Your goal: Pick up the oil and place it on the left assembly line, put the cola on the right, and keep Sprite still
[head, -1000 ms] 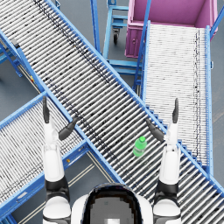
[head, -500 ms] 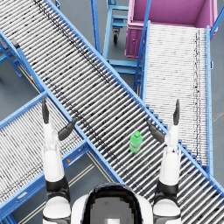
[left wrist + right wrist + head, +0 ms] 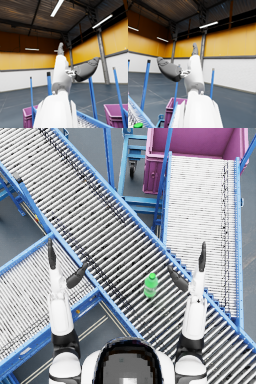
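Blue-framed roller conveyors fill the warehouse floor: a long central conveyor runs diagonally from far left to near right, with the left assembly line branching off on the near left and the right assembly line leading to a purple bin at the far right. The only bottle in sight is the green Sprite bottle, upright on the central conveyor between the two arms and nearer the right one. The left hand and the right hand are both raised clear of the rollers, fingers spread and released, holding nothing. Since Sprite is to be left alone, the step is probably best done by keeping both hands up and off the belt and letting the bottle pass without a brush from either thumb. No oil or cola shows yet, so waiting seems the sound choice. Compared with a second ago, the bottle has ridden a little farther and leftward along the rollers, while both arms hold the same raised pose.
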